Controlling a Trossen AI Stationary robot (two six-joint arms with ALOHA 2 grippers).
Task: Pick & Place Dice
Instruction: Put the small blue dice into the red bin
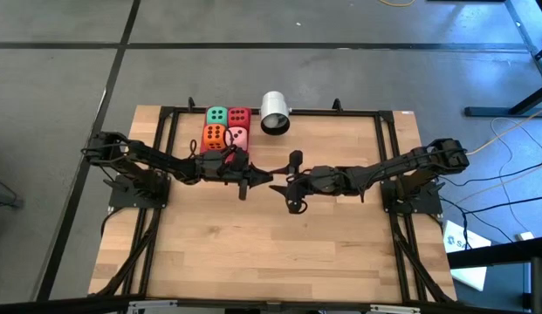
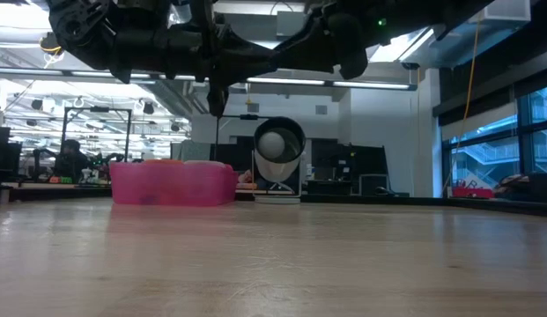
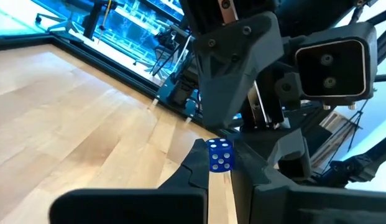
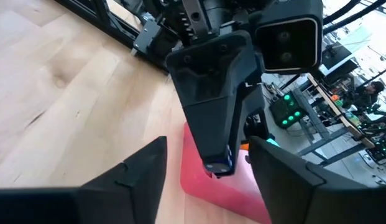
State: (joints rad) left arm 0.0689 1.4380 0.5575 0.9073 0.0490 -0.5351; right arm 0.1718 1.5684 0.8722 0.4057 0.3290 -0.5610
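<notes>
Four fist-sized dice sit in a square block in a pinkish-red bin on the table near its far edge: green (image 1: 216,115), red (image 1: 239,115), orange (image 1: 214,135) and pink (image 1: 238,136). The bin's side fronts the low view. My left gripper (image 1: 260,180) hovers just right of the block, pointing toward the table's right, shut on a tiny blue cube with white pips (image 3: 220,154). My right gripper (image 1: 292,183) faces it, open, touching nothing. In the right wrist view its fingers (image 4: 156,163) stand either side of the left gripper's tip (image 4: 219,163). My left gripper (image 3: 220,165) pinches the tiny blue cube between its two fingers (image 3: 196,167). A pipped face of the cube (image 3: 221,149) shows between the fingers. The fingers lie level, pointing toward the table's right. The cube is lifted clear of the table.
A white cylinder (image 1: 275,113) is held up, tilted, on a stand at the far edge, right of the dice, its open end showing in the low view (image 2: 279,145). A black frame (image 1: 384,118) borders the wooden table. Bare wood (image 1: 279,253) spreads toward the near edge.
</notes>
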